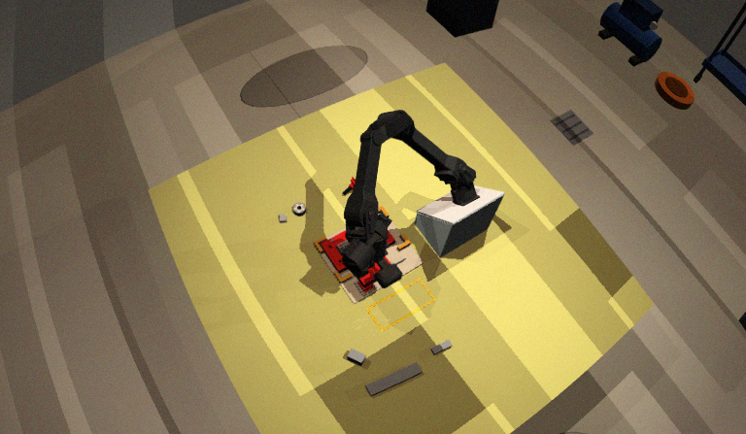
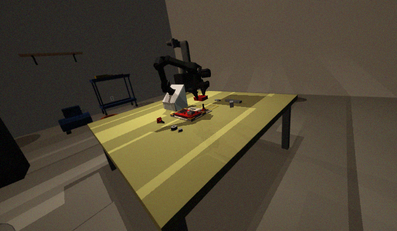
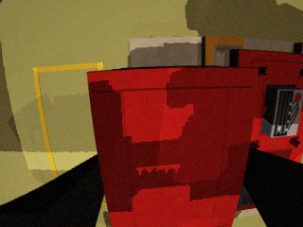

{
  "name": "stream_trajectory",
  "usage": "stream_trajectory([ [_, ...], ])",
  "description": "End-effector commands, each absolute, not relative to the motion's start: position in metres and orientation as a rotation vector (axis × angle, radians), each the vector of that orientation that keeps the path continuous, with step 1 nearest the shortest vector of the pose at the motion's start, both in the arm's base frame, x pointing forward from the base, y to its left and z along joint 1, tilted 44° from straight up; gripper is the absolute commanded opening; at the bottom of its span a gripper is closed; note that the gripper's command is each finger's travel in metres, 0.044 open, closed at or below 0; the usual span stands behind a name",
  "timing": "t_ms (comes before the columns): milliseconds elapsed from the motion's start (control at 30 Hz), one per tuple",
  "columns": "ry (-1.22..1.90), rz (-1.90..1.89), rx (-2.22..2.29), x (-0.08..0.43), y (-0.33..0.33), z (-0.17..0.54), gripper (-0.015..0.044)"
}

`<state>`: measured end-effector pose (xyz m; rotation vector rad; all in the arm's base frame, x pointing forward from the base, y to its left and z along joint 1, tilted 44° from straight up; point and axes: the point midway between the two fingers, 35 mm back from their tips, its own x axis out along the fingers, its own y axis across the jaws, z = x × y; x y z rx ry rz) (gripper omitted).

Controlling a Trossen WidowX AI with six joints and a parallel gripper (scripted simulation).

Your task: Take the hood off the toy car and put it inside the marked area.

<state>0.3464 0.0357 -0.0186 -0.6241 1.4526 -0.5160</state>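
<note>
Hood (image 1: 373,273) (image 2: 200,97) (image 3: 156,113) removed: raised above and beside the toy car (image 1: 332,250) (image 2: 187,114) (image 3: 279,66), clamped in the gripper (image 1: 375,269) (image 2: 200,96) (image 3: 172,158). Outstanding: carriage to the marked area (image 1: 408,315) (image 2: 214,108) (image 3: 42,113) beside the car, lowering, release, contact-free withdrawal with fingers apart. Assessment: roughly half complete.
</note>
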Motion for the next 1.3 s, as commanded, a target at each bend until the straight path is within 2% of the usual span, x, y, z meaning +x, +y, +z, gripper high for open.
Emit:
stream_trajectory([
  [0,1.453,-0.515,-0.621,0.339,0.055,-0.034,0.0000],
  [467,1.447,-0.538,-0.632,0.301,0.110,-0.090,0.0000],
  [1267,1.447,-0.538,-0.631,0.303,0.099,-0.104,0.0000],
])
